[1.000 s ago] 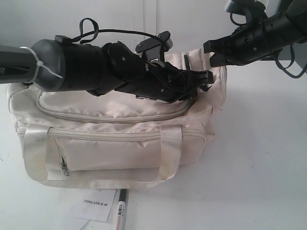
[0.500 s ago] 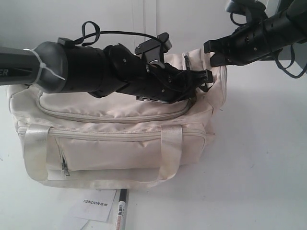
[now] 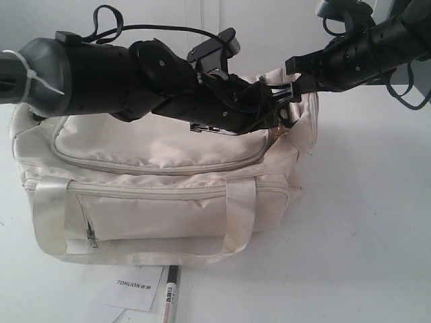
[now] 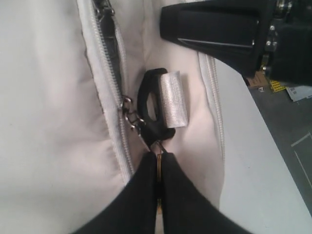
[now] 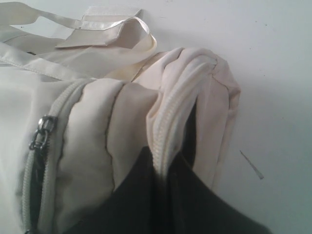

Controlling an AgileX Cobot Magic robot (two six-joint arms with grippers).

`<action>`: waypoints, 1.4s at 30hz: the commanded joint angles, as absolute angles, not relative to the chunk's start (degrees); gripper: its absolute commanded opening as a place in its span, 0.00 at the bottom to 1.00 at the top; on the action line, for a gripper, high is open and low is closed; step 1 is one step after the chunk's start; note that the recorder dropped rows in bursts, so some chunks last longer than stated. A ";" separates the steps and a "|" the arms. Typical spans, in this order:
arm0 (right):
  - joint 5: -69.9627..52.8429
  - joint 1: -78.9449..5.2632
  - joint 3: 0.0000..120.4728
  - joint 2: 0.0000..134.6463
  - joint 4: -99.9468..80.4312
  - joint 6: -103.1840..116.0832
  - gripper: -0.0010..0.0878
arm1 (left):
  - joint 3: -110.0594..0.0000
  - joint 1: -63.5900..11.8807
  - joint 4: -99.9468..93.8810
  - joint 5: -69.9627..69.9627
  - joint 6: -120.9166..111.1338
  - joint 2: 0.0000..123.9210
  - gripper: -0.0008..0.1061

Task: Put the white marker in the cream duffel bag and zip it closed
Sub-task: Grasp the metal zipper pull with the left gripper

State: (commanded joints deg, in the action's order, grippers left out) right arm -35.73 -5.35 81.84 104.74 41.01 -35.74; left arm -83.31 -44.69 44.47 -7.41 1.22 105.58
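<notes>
The cream duffel bag (image 3: 161, 195) stands in the middle of the table. My left gripper (image 3: 288, 102) reaches across its top to the right end and is shut on the top zip's small metal pull (image 4: 158, 161), beside a black end ring (image 4: 147, 105). A dark gap shows along the zip track (image 4: 113, 53) beyond the slider. My right gripper (image 3: 298, 79) is shut on the bag's zip edge (image 5: 168, 131) at that same end. The white marker (image 3: 168, 301) lies on the table in front of the bag, away from both grippers.
A white TONLION card (image 3: 135, 288) lies beside the marker at the front edge. The bag's shiny strap handles (image 3: 239, 202) hang over its front pocket. A second zip slider (image 5: 43, 130) sits on the bag's end panel. Bare white table (image 3: 363, 222) extends to the right.
My left arm has risen and drawn a little to the left, still holding the zip pull, uncovering more of the top flap. The right arm, bag and marker have stayed put.
</notes>
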 joint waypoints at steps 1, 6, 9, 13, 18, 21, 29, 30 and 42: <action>-35.73 -5.35 81.84 104.74 41.01 -35.74 0.01 | -83.31 -44.69 44.47 -7.82 1.22 105.58 0.01; -35.73 -5.35 81.84 104.74 41.01 -35.74 0.01 | -83.31 -44.69 44.47 -9.09 1.22 105.58 0.01; -35.73 -5.35 81.84 104.74 41.01 -35.74 0.01 | -83.31 -44.69 44.47 -9.80 1.22 105.58 0.01; -35.73 -5.35 81.84 104.74 41.01 -35.74 0.01 | -83.31 -44.69 44.47 -11.71 1.22 105.58 0.01; -35.73 -5.35 81.84 104.74 41.01 -35.74 0.01 | -83.31 -44.69 44.47 -13.19 1.22 105.44 0.01; -35.73 -5.35 81.84 104.74 41.01 -35.74 0.01 | -83.31 -44.69 44.47 -13.75 1.32 105.05 0.01; -35.78 -5.35 81.84 104.74 41.01 -35.74 0.01 | -83.31 -44.69 44.47 -14.29 1.32 103.77 0.01; -35.78 -5.35 81.84 104.74 41.01 -35.74 0.01 | -83.31 -44.69 44.37 -14.62 1.32 103.51 0.01; -35.79 -5.35 81.84 104.74 42.61 -32.43 0.01 | -83.31 -44.69 40.16 -14.72 1.46 100.69 0.01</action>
